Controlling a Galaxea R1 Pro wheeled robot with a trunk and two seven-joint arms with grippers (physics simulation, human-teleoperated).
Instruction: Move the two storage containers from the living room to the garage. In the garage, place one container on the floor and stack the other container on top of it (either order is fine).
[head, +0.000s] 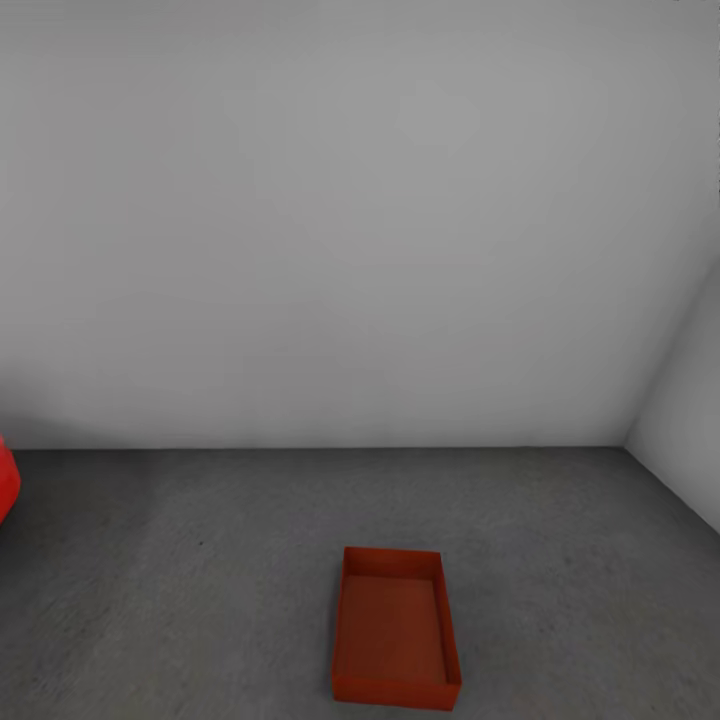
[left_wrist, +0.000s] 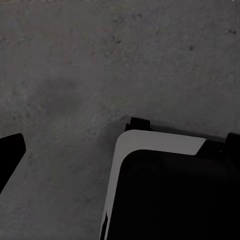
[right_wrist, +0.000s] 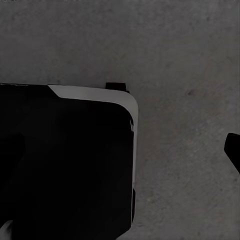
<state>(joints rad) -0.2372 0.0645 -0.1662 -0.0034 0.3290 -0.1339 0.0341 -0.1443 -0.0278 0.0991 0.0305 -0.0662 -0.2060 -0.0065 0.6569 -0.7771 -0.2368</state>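
One storage container (head: 395, 628) sits open-top on the dark concrete floor (head: 200, 560) of the garage, out from the white back wall (head: 360, 220) and nearer the side wall (head: 690, 420) than the far edge of view. A sliver of bright red, well apart from the container at the picture's margin, is cut off; it is rounded, not the second container, which is out of view. Judged step: fetch the second box and stack it. Doing it well means approaching square to the floor container's long side, carrying the box level, and lowering it with walls aligned before letting go. Both wrist views look down at floor past a dark, white-edged robot part (left_wrist: 170, 190); black fingertips show at opposite frame edges, so both grippers are wide open and empty.
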